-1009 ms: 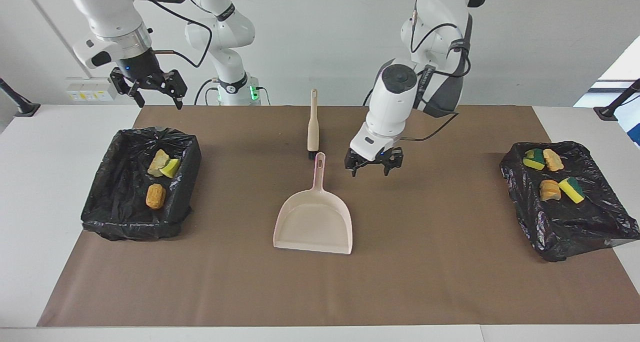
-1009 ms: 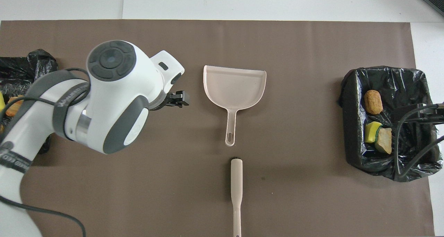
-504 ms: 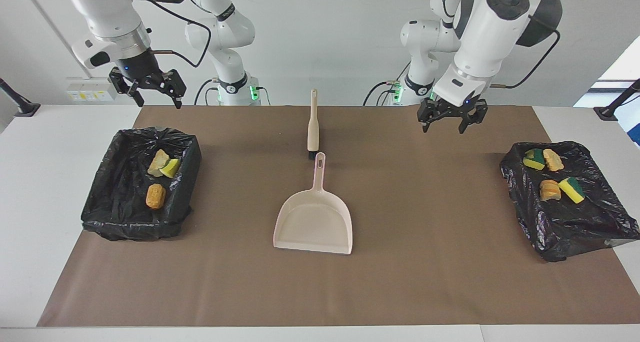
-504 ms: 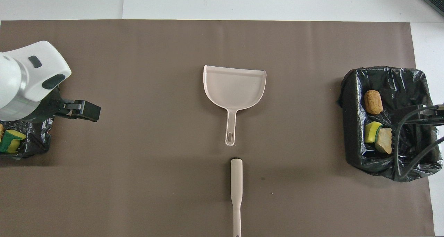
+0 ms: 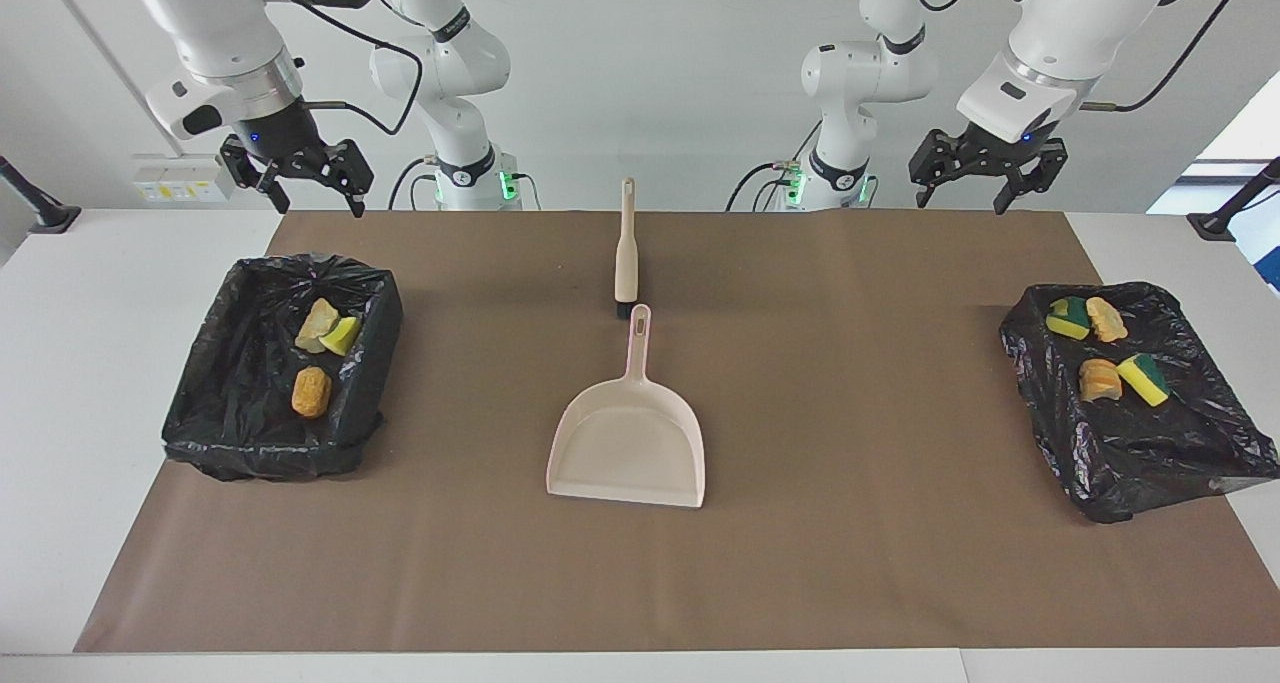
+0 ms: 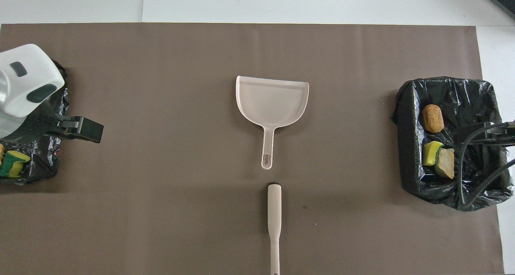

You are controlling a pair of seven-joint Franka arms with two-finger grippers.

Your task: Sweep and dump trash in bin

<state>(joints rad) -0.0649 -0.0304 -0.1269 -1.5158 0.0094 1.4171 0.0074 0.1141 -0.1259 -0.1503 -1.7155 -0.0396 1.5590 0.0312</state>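
While both jaws hang open, trash [image 5: 1104,348] lies in bins [image 5: 1180,443].

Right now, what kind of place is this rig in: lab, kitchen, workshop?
Most likely a robotics lab: two arms bolted at a white table against a bare wall, a brown mat as staged workspace, and sponge scraps set in bag-lined bins with a dustpan between.
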